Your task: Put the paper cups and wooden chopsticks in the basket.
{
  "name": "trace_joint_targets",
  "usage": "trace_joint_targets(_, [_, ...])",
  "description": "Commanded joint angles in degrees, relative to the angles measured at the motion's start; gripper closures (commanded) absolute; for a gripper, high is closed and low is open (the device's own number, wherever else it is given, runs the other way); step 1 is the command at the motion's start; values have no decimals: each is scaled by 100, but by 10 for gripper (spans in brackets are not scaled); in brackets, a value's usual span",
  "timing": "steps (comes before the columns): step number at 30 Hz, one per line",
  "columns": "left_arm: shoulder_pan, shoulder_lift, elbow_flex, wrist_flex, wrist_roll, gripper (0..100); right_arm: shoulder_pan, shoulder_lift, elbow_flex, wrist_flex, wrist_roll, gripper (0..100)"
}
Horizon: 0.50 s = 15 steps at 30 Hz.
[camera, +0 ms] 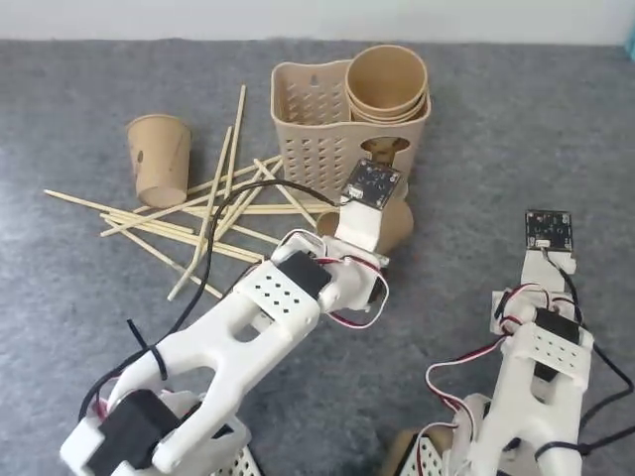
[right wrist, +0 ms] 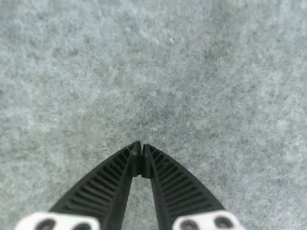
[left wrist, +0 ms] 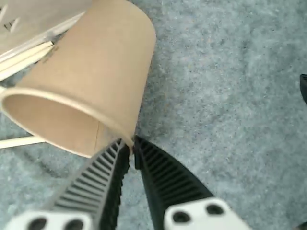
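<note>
A brown paper cup lies on its side on the grey mat, just in front of the basket. My left gripper is shut on the cup's rim, one finger inside and one outside. From above, this cup peeks out beside the left arm's wrist. Several cups are stacked in the basket's right half. Another cup lies on its side at the left. Several wooden chopsticks lie scattered between that cup and the basket. My right gripper is shut over bare mat, holding nothing.
The beige perforated basket's corner sits close behind the held cup, with chopsticks beside it. The right arm stands at the front right, with open grey mat around it.
</note>
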Motion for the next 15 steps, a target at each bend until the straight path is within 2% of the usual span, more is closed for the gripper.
trace_joint_targets(1, [26, -519, -180, 202, -88, 990, -48, -180, 97, -119, 105, 991])
trace_joint_targets(5, [26, -1327, -585, 1029, -782, 990, -48, -180, 97, -119, 105, 991])
trace_joint_targets(9, [26, -2084, -927, 1556, -1134, 990, -48, -180, 97, -119, 105, 991])
trace_joint_targets(15, [-97, -2092, -1727, 2585, -2092, 990, -40, -180, 97, -119, 105, 991])
